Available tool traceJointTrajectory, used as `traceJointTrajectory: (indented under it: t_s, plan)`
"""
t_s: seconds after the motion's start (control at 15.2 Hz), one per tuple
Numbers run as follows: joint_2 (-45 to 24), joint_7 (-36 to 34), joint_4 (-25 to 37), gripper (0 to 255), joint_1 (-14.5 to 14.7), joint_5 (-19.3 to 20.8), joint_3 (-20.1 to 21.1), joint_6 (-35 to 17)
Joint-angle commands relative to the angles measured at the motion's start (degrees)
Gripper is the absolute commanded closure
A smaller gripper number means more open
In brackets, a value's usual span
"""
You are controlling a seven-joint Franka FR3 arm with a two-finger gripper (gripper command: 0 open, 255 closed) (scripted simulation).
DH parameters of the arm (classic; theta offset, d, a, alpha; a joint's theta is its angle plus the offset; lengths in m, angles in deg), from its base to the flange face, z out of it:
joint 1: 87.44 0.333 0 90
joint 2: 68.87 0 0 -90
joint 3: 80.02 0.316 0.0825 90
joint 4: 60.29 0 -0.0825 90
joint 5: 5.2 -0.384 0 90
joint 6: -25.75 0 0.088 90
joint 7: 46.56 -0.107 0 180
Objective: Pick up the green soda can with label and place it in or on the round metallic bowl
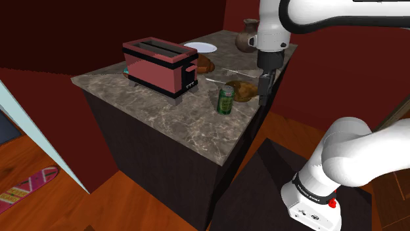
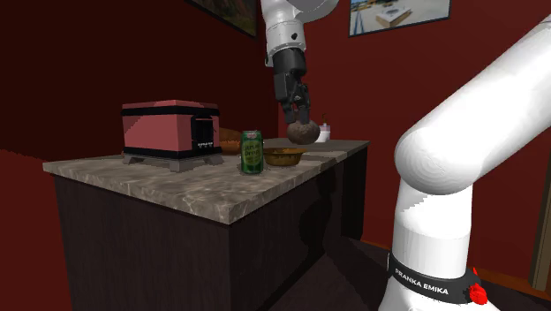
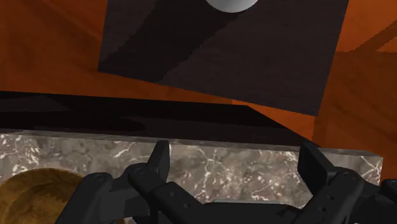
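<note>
A striped skateboard (image 1: 26,187) lay on the wooden floor at the shoulder view's far left. On the marbled surface (image 1: 190,131), a red toaster (image 1: 161,65) with black trim stood nearest that side. A white plate (image 1: 200,47) lay behind it near the far edge, and a brown pastry-like item (image 1: 205,64) sat just past the toaster's right end.

Next came the green soda can (image 1: 226,98), upright on the surface with its label facing the camera. It stood just beside the brass-coloured round bowl (image 1: 246,90), on that bowl's left; whether the two touched could not be told. Nothing held the can. A brown jug (image 1: 246,36) stood well behind the bowl, near the surface's far corner.

Right of the bowl, the white arm (image 1: 289,20) came down from above, and its black fingers (image 1: 263,97) hung over the surface's edge, above the level of the can's top. In the wrist view the fingers (image 3: 159,162) stood apart with nothing between them. The marbled edge lay below them, and the bowl's rim showed just outside one finger.

The dark stand (image 1: 259,180) stood on the floor at the lower right.
</note>
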Motion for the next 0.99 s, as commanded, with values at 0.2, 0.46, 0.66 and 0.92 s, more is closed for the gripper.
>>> traceJointTrajectory:
  t_s: [0.2,0.46,0.66,0.92]
  plan:
    - [-4.6,1.0,1.7,0,0.1,0.3,-0.3,-5.9]
    - [-10.8,2.2,4.7,0,0.3,0.5,-0.6,-13.1]
    - [-15.6,3.1,7.6,0,0.5,0.5,-0.8,-17.9]
    - [-17.2,3.4,6.5,0,0.5,0.5,-0.9,-21.7]
